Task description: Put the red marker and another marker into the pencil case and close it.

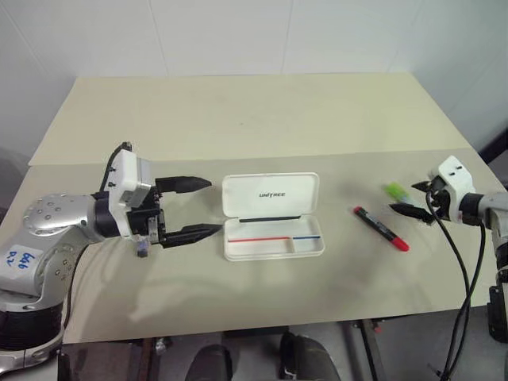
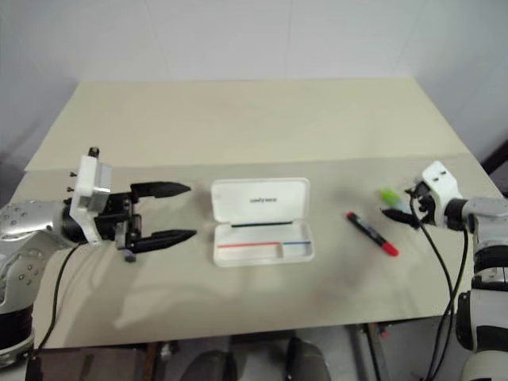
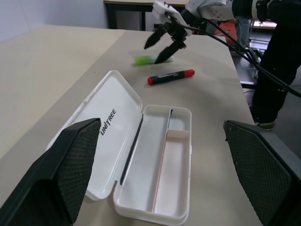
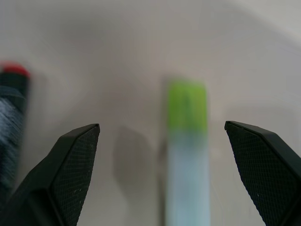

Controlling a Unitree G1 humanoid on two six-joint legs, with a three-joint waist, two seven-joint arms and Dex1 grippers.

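Note:
The white pencil case [image 1: 270, 184] lies open in the middle of the table, lid back, its tray [image 3: 164, 169] empty. To its right lies the red marker [image 1: 381, 228], slim, with red ends. Just beyond that is the stubby light-green marker [image 1: 395, 190]. My right gripper [image 1: 409, 198] is open right at the green marker, and in the right wrist view that marker [image 4: 187, 141] lies between its fingers [image 4: 70, 165]. The left gripper [image 1: 202, 208] is open, hovering level just left of the case and pointing at it, holding nothing.
The beige table [image 1: 238, 119] has a seam across its middle and a front edge close to me. Black cables [image 1: 460, 262] hang from the right arm. In the left wrist view a person's dark trouser leg [image 3: 277, 70] stands beyond the table's right end.

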